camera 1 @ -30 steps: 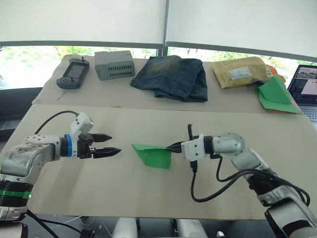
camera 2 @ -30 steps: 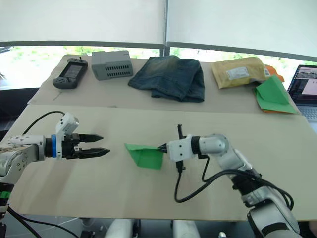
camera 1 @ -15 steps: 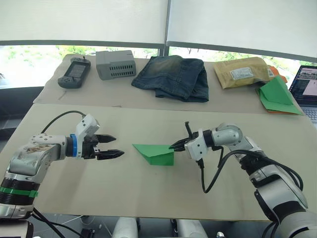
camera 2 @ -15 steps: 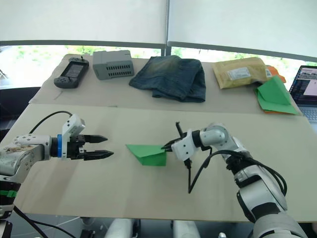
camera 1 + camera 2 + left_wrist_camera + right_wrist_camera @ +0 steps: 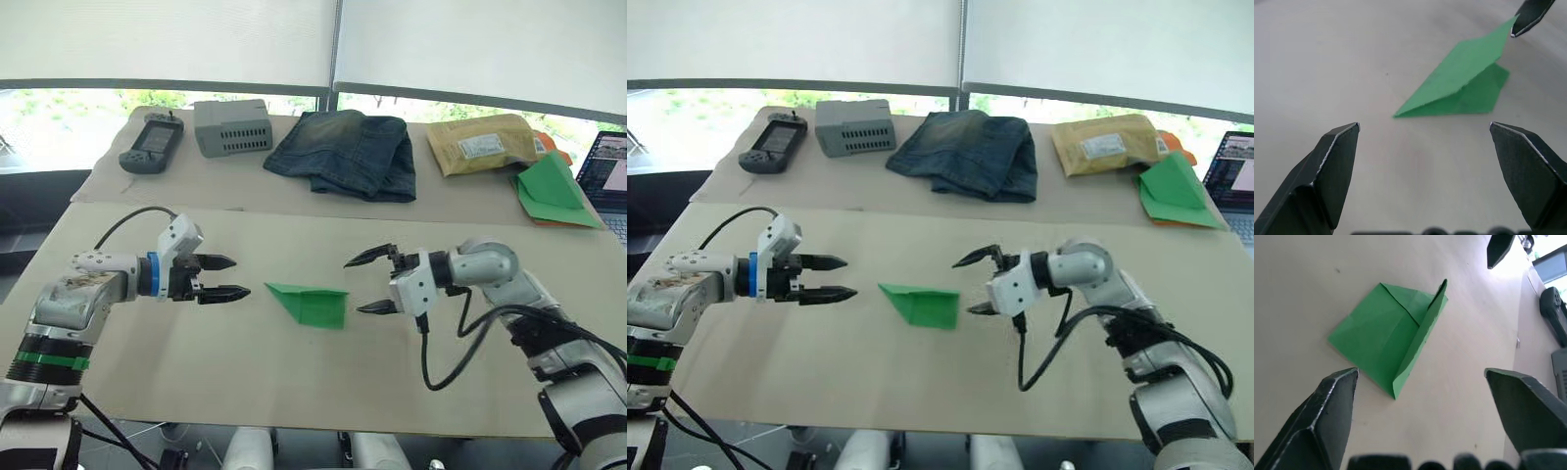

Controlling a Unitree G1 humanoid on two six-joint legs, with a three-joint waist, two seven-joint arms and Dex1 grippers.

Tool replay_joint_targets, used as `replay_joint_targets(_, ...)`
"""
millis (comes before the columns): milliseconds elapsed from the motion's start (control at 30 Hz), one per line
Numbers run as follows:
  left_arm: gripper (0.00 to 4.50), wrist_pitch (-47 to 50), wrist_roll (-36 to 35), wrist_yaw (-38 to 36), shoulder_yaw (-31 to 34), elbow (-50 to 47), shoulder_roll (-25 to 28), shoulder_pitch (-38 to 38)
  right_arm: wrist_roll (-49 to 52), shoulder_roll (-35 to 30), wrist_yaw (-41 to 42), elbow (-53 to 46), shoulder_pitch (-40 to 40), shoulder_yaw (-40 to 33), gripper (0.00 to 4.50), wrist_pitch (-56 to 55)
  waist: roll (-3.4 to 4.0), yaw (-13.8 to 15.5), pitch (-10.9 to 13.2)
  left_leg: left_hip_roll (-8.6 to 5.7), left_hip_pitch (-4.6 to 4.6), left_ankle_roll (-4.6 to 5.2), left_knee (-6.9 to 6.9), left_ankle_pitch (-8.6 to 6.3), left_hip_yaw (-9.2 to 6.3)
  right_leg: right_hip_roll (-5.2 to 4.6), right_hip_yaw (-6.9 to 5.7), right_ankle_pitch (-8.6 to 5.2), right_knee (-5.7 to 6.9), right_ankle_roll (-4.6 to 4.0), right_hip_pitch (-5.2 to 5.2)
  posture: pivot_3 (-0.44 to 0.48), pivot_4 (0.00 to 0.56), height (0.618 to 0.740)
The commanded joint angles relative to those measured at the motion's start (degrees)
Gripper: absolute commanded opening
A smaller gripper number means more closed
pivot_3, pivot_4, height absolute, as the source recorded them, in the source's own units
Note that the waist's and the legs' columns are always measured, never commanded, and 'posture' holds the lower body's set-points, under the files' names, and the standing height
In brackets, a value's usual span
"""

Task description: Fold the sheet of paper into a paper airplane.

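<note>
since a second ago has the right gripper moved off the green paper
Yes. The right gripper has let go, opened, and pulled back toward the robot's right, away from the paper airplane, which lies free on the table.

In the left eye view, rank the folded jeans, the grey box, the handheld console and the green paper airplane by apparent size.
1. folded jeans
2. grey box and paper airplane: look alike, and the airplane lies nearer the camera, so unranked
3. handheld console

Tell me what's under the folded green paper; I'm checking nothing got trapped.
The paper airplane lies on the bare table. Its raised flap shows only table; beneath the flat part is covered.
</note>
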Motion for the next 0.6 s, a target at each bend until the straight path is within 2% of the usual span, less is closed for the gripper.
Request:
replay_joint_targets(33, 3.96, -0.54, 0.67, 1.72, 0.63, 3.81, -3.42, -5.8, 5.36, -3.17, -2.8, -12.0, 4.42, -6.69, 4.5, 11.57, 0.0, 0.58, 0.0, 0.0, 0.0, 0.0, 0.04, 0.0, 0.0, 0.01, -0.01, 0.0, 0.01, 0.0, 0.0, 0.0, 0.15, 0.734)
replay_joint_targets(67, 3.69, -0.25, 1.04, 1.93, 0.4, 4.94, -4.25, -6.95, 5.88, -3.49, -3.65, -14.19, 5.62, -7.91, 4.5, 14.27, 0.0, 0.69, 0.0, 0.01, 0.0, 0.0, 0.11, 0.0, -0.01, 0.03, -0.02, 0.0, 0.03, 0.01, 0.01, 0.0, 0.15, 0.734)
replay_joint_targets(133, 2.97, -0.86, 2.53, 2.63, -1.4, 6.89, -7.03, -9.42, 7.15, -3.87, -6.18, -18.41, 8.14, -10.93, 3.97, 20.7, 0.0, 0.66, 0.0, 0.02, -0.02, 0.0, 0.24, 0.0, 0.0, 0.05, -0.01, 0.03, 0.05, 0.04, 0.04, 0.0, 0.15, 0.734)
replay_joint_targets(300, 1.34, -3.58, 5.47, 1.02, -5.18, 10.27, -12.08, -13.25, 8.62, -2.77, -12.08, -28.34, 13.72, -15.36, 2.34, 34.09, -0.01, 0.68, 0.0, -0.01, -0.07, 0.0, 0.35, 0.0, 0.0, 0.05, 0.01, 0.05, 0.02, 0.09, 0.1, 0.0, 0.15, 0.734)
replay_joint_targets(433, 0.01, -9.13, 9.69, -0.92, -8.97, 12.73, -13.87, -13.5, 9.46, -1.13, -16.99, -35.5, 17.23, -17.61, 0.87, 42.57, -0.01, 0.56, 0.0, -0.01, -0.09, 0.02, 0.35, -0.01, -0.01, 0.08, 0.03, 0.05, 0.02, 0.09, 0.06, 0.0, 0.15, 0.734)
replay_joint_targets(533, 0.0, -11.06, 10.62, -3.08, -10.36, 12.65, -14.44, -12.25, 9.04, 0.89, -20.73, -39.99, 19.55, -18.07, 0.06, 47.63, -0.01, 0.67, 0.0, -0.02, -0.11, 0.02, 0.36, -0.01, -0.01, 0.07, 0.03, 0.05, 0.02, 0.1, 0.07, 0.0, 0.15, 0.734)
replay_joint_targets(600, 0.0, -12.95, 12.23, -4.84, -12.31, 11.69, -13.72, -10.4, 8.99, 2.61, -23.42, -42.55, 21.4, -18.61, 0.06, 50.73, -0.01, 0.65, -0.01, -0.02, -0.12, 0.02, 0.37, -0.01, -0.01, 0.07, 0.03, 0.05, 0.01, 0.1, 0.07, 0.0, 0.15, 0.734)
